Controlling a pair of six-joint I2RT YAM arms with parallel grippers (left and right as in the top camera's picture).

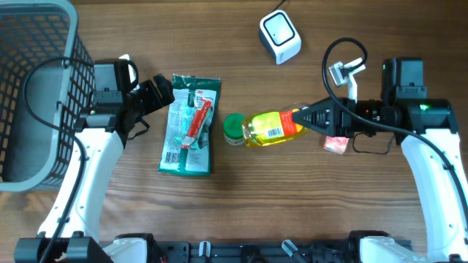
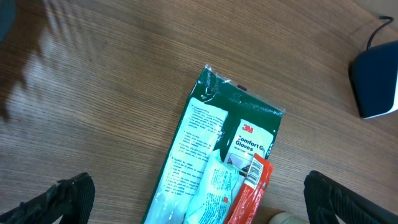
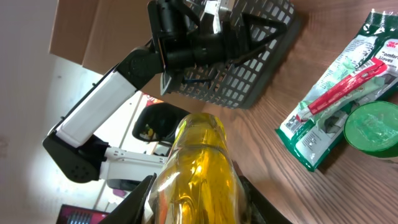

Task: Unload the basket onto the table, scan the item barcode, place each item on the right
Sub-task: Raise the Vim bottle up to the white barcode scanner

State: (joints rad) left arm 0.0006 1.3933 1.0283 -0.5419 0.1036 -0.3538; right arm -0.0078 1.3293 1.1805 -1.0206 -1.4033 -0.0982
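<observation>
While your right pincer [image 1: 306, 117] is clamped on the yellow bottle [image 1: 267, 128], held sideways over mid-bench [image 1: 365, 219], you're mid-carry. Left pincer [image 1: 161, 91] is wide apart over the glove packet [image 1: 189, 124]. Next: turn the barcode toward the scanner [image 1: 280, 36], which is well apart.

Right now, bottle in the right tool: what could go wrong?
The right tool grips the yellow bottle at one end, most of it sticking out; it may slip or swing en route to the scanner. The label faces up, so without a wrist roll the scan may miss. The green lid lies by the bottle's free end; a low move could knock it.
</observation>
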